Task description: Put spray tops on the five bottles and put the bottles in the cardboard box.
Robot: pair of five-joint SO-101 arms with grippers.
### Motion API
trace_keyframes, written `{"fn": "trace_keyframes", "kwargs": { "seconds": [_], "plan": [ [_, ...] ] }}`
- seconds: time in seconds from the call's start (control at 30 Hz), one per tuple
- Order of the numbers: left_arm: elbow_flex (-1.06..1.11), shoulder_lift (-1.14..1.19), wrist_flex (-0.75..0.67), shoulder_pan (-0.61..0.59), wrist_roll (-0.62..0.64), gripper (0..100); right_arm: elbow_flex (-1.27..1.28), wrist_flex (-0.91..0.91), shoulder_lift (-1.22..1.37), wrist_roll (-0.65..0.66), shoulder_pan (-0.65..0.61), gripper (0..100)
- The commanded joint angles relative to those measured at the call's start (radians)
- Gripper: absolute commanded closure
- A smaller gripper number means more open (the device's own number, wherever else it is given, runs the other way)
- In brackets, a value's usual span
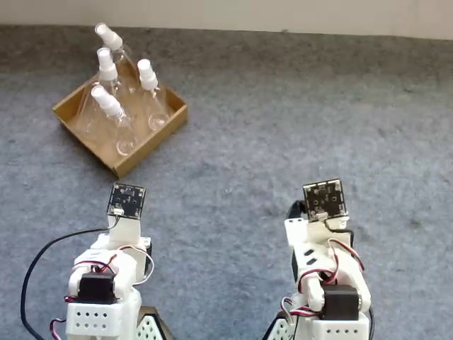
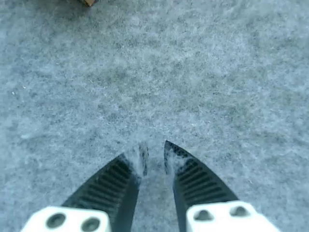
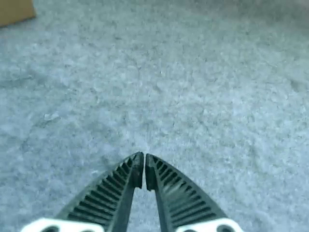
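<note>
Four capped bottles [image 1: 117,117] are sitting in the cardboard box [image 1: 152,144], fifth looking pending; left gripper [image 2: 154,153] barely ajar, right gripper [image 3: 144,158] pinched closed, both empty.

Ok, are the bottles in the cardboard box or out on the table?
In: four bottles with white spray tops lean inside the cardboard box. Whether a fifth is in there too, I cannot tell.
</note>
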Motion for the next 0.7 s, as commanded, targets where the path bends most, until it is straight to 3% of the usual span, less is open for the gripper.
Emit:
{"fn": "trace_keyframes", "kwargs": {
  "seconds": [0.0, 0.47, 0.67],
  "plan": [
    [0.022, -0.015, 0.006, -0.018, 0.012, 100, 0.039, -0.031, -0.013, 0.012, 0.010, 99.1],
    [0.022, -0.015, 0.006, -0.013, 0.011, 100, 0.272, -0.022, -0.012, 0.012, 0.010, 99.1],
    [0.022, -0.015, 0.006, -0.012, 0.011, 100, 0.275, 0.108, -0.012, 0.011, 0.010, 99.1]
  ]
}}
